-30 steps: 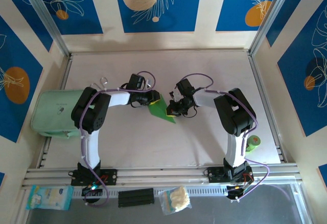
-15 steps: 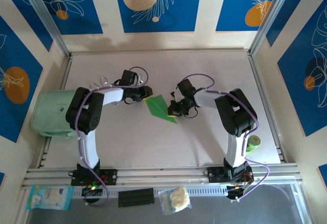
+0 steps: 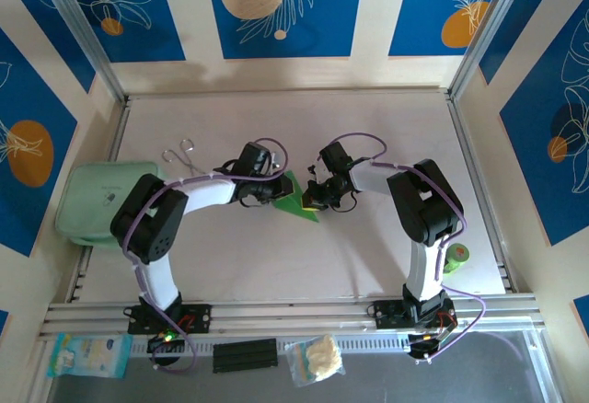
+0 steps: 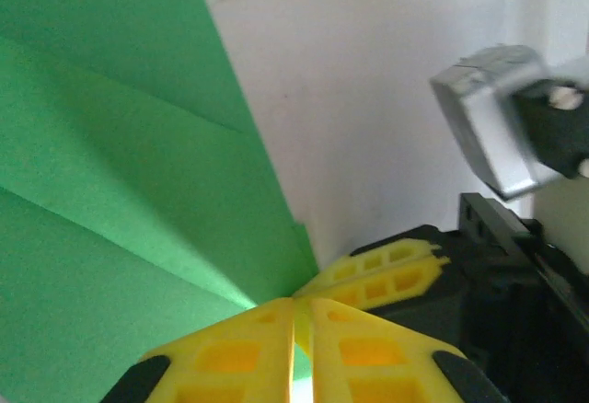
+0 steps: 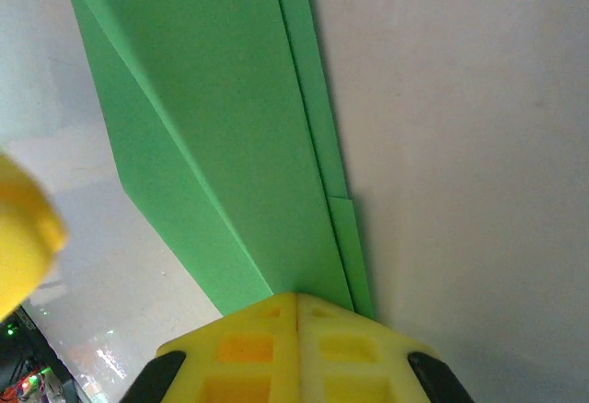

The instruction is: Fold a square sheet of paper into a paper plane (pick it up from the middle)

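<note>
The folded green paper (image 3: 296, 196) (image 4: 120, 191) (image 5: 212, 145) lies mid-tabletop (image 3: 368, 127), layered and creased, between both arms. The left end effector (image 3: 280, 189) (image 4: 302, 329) has its fingers slightly apart, at the paper's left edge. The right end effector (image 3: 313, 202) (image 5: 296, 306) pinches the paper's narrow end, with its fingers together. A pale pouch (image 3: 87, 205) sits at the tabletop's far left, well apart.
</note>
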Available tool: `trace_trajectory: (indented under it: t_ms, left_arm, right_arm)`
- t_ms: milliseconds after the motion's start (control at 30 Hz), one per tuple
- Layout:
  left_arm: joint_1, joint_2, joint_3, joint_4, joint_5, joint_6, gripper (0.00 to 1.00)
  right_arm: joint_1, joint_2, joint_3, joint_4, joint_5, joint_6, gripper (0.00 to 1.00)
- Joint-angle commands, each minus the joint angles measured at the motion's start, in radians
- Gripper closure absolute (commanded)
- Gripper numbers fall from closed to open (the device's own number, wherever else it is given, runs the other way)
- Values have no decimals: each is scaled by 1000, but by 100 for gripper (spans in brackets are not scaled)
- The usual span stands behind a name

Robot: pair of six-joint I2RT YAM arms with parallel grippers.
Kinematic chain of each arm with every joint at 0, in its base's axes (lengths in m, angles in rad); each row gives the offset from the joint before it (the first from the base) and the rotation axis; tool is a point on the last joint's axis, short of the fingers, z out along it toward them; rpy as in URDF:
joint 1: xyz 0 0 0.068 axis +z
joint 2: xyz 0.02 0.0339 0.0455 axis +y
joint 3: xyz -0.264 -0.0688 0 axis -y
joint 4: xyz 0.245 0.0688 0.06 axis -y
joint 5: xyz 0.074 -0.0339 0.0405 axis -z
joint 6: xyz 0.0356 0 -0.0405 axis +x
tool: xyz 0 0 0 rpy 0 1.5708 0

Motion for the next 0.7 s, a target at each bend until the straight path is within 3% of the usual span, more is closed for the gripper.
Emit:
trace_trajectory:
  t_ms: [0, 367, 667]
  left_arm:
    - [-1, 50, 8, 58, 47, -42, 88]
    - [-5, 121, 41, 66, 49, -49, 89]
    - [17, 143, 49, -31, -51, -43, 89]
  right_arm:
    - [-6, 42, -33, -141, 89, 10, 99]
    - [-4, 57, -30, -145, 89, 13, 99]
    - [-4, 63, -34, -164, 117, 1, 99]
